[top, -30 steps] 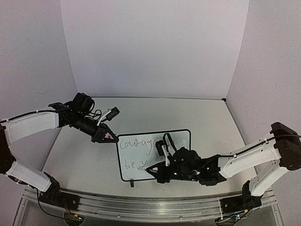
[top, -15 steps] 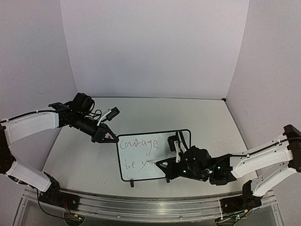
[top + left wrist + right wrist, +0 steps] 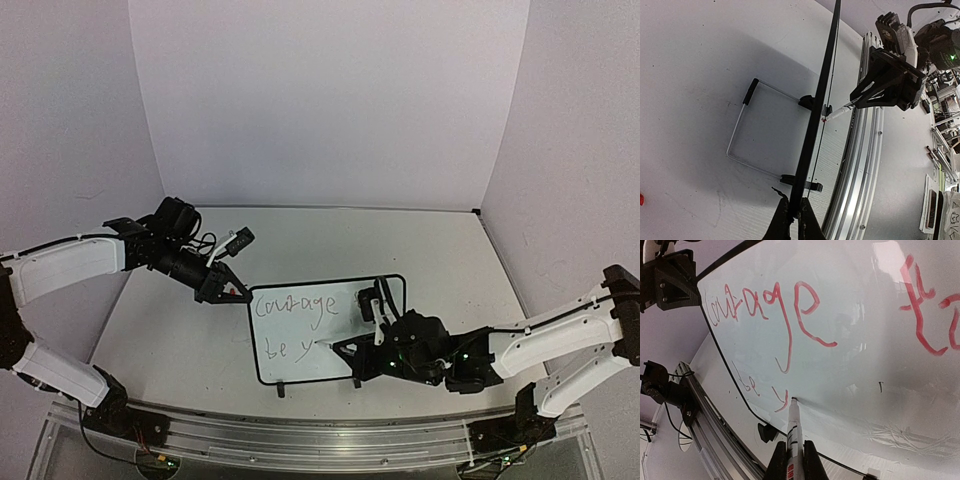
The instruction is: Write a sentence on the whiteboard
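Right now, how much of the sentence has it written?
Done: the sentence reads "Courage to" above "be y" on the whiteboard. In hand: the right gripper holds the marker, tip on the board beside the "y"; the left gripper pinches the board's edge. Left: the rest of that word.

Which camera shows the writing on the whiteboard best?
The right wrist view: the sentence fills the frame in large red strokes. The top external view shows it small and faint; the left wrist view sees the whiteboard edge-on, no lettering visible.
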{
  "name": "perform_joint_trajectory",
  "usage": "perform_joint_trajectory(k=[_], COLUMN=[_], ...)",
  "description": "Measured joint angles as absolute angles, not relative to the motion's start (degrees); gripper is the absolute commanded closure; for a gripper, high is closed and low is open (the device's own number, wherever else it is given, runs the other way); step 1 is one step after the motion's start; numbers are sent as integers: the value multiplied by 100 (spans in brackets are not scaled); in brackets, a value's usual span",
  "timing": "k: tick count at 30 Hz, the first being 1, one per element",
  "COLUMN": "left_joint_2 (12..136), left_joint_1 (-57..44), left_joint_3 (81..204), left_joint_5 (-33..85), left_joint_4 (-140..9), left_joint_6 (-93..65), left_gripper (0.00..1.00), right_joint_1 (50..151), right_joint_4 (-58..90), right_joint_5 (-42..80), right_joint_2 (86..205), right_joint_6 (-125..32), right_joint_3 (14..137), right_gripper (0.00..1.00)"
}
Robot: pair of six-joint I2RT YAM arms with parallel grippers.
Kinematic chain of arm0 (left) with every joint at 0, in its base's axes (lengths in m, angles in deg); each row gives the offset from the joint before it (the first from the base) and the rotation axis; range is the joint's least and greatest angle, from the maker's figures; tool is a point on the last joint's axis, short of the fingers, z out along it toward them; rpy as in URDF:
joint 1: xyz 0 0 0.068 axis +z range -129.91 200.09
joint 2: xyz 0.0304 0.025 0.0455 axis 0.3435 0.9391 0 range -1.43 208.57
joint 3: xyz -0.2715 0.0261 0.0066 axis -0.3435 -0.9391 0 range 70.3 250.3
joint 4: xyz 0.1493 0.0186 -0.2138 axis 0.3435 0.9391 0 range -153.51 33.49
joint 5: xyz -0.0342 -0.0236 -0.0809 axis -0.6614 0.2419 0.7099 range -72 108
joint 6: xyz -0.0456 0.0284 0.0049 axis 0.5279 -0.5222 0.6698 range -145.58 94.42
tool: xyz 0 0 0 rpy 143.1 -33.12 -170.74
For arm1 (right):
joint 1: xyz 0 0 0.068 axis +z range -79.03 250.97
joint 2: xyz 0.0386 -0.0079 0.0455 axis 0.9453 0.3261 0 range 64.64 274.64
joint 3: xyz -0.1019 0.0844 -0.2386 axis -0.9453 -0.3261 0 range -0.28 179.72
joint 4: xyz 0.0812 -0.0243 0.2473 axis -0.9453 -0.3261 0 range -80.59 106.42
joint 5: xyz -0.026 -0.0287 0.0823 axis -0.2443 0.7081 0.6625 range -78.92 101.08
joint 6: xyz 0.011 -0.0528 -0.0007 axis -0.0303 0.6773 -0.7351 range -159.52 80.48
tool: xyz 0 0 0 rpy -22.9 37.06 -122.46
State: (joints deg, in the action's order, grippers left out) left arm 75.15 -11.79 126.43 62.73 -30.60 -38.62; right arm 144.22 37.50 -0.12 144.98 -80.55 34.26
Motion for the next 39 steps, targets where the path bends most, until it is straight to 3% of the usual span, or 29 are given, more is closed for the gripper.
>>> perform_joint_trajectory(k=[39], left_joint_2=[7517], left_joint_1=[-1181], left_joint_3=[12646], left_joint_5=[6276], left_joint_4=[-3060], left_joint_6=[-3864], left_gripper=[100], right_joint_1=[14383], right_joint_4=[3179], right_joint_5=[113], right_joint_2=[14467], right_joint_6=[-7851], right_joint_3=[3711], right_gripper=[100])
